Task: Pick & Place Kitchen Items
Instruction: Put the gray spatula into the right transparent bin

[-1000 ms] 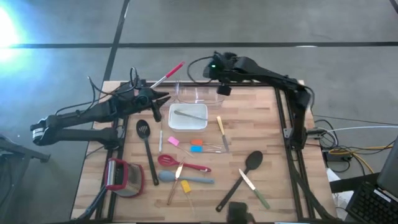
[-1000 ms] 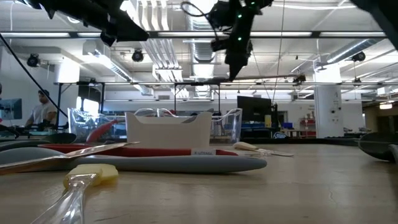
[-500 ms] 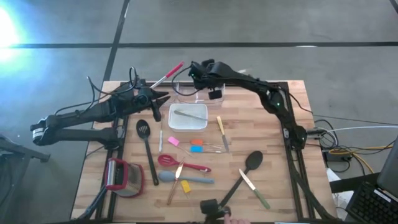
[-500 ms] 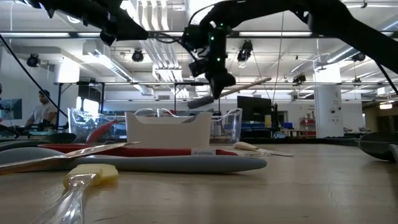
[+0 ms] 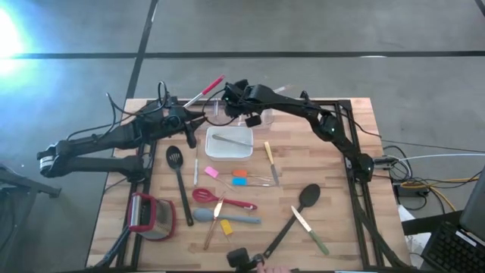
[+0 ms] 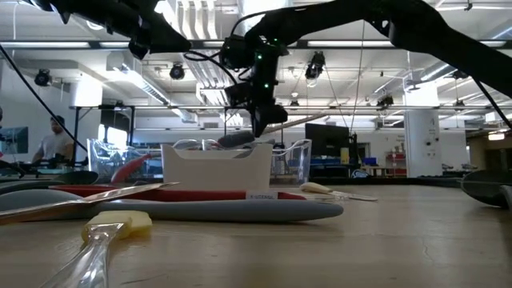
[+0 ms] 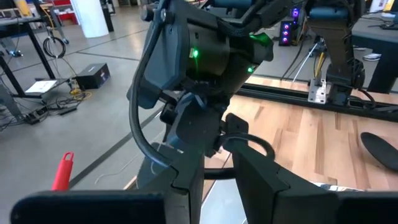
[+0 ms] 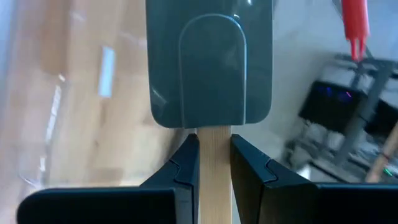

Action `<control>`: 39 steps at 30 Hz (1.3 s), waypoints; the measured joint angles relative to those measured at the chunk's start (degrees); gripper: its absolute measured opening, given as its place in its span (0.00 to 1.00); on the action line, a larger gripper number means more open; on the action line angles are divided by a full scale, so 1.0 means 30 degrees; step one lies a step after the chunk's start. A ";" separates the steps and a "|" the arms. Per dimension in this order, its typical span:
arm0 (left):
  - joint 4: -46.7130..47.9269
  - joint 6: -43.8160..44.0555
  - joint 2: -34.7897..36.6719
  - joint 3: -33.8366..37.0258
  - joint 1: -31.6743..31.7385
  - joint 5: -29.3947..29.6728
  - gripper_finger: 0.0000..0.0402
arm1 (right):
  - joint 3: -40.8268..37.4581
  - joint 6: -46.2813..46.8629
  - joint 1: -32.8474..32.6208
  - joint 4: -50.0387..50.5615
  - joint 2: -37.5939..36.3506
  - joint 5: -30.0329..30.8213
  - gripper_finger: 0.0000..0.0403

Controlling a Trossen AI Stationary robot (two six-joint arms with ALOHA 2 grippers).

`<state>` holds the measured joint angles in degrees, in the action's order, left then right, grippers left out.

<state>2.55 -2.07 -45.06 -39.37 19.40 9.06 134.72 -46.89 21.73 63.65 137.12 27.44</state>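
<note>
My right gripper [image 5: 233,100] hangs over the far left part of the clear plastic tub [image 5: 254,115], shut on a spatula with a grey-blue head [image 8: 210,68] and a wooden handle. In the low view the head [image 6: 236,140] hovers just above the tub's rim. My left gripper [image 5: 201,120] waits level beside the tub's left side. Its fingers [image 7: 186,186] stand a little apart with nothing between them. Other kitchen items lie on the wood: a black slotted turner [image 5: 176,163], a red slotted spoon, a black spoon [image 5: 307,199], and a second grey-blue spatula [image 5: 227,218]. My right gripper pinches the spatula's wooden handle [image 8: 214,134] between its two fingers, right below the head. The fingers point steeply down, across the handle. The spatula is lifted clear, head lowest, and the handle's free end [image 6: 324,118] rises toward the right.
A white square dish [image 5: 229,142] holding a metal spoon sits just nearer than the tub. Knives [image 5: 269,159] [image 5: 311,231] and small coloured pieces [image 5: 239,177] lie mid-table. A red-and-grey gadget [image 5: 148,216] sits near left. A red-tipped stick [image 5: 206,89] juts past the far edge.
My right gripper has swung toward the table's left edge and down with the spatula, rolling its wrist as it went. It now stands over the tub's left part, close to my left gripper. The spatula's head has sunk to just above the tub's rim.
</note>
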 joint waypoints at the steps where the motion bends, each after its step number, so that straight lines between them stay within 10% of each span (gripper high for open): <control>1: -0.0001 0.0000 0.0000 0.0007 0.0000 0.0000 0.22 | 0.0000 0.0060 -0.0007 -0.0066 0.0000 -0.0484 0.12; 39: 0.0014 -0.0019 -0.0007 0.0065 0.0000 -0.0007 0.22 | -0.0581 0.0492 0.0227 -0.0824 0.1836 -0.1755 0.12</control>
<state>2.59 -2.12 -45.08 -39.18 19.40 9.04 132.97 -45.41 22.41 61.18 142.63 22.18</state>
